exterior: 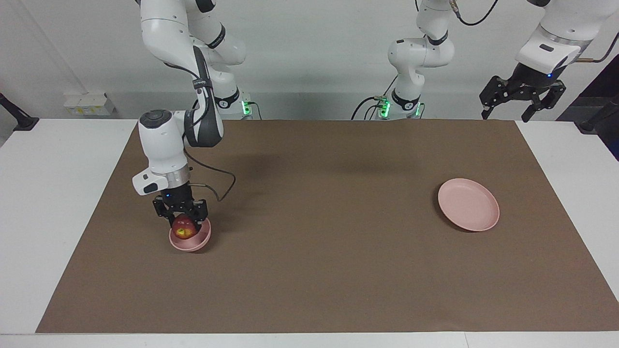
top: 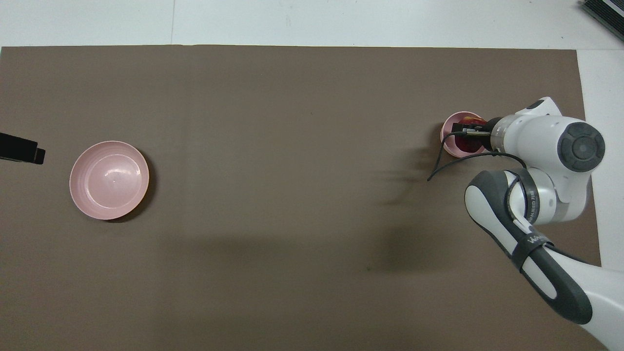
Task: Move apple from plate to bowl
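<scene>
red apple (exterior: 183,229), yellow patch camera-ward, in bowl (exterior: 197,241)

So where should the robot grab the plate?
Pinch the plate by its low rim from straight above, one finger inside, one outside. It lies flat on the mat, too wide to span, with nothing on it. The open left gripper hangs at that end; the right gripper is at the bowl with the apple.

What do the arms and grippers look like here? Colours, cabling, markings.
Both arms: glossy white shells with dark grey joint sections. The right gripper and left gripper are black, with linked fingers. A loose black cable loops off the right wrist. Small blue lights at the wrists, green lights at the bases.
</scene>
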Controlling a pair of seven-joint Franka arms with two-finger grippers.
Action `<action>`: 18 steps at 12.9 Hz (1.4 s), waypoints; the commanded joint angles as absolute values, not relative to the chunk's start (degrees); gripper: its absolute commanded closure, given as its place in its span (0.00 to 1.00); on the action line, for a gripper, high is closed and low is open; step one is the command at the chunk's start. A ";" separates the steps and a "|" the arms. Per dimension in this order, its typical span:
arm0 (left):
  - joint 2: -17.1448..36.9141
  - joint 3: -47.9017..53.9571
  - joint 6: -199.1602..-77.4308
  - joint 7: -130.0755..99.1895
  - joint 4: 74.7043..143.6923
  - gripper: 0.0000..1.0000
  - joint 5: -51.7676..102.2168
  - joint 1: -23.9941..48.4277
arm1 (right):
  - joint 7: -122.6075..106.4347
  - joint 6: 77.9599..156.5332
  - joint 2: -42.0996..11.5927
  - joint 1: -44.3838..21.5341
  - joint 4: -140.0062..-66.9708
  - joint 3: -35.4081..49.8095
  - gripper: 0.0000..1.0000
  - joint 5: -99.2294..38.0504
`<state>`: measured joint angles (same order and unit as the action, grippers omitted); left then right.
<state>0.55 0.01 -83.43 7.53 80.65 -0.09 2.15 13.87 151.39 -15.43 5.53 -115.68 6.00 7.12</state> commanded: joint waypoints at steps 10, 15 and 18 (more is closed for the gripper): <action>-1.85 0.53 -82.27 8.17 83.14 0.00 -0.53 1.40 | 5.19 113.59 -12.75 5.89 -95.02 6.50 0.00 7.21; -1.85 0.53 -82.44 7.91 83.06 0.00 -0.53 1.49 | 5.36 99.42 -7.32 6.24 -90.26 6.42 0.00 6.86; -1.85 0.53 -82.53 7.82 82.97 0.00 -0.53 1.58 | 5.28 92.31 -2.38 6.33 -90.18 6.33 0.00 6.07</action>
<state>-0.39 0.22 -82.54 7.87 81.45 -0.09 1.82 6.39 95.21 -5.24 5.67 -89.44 6.07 7.06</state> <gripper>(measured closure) 0.000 0.000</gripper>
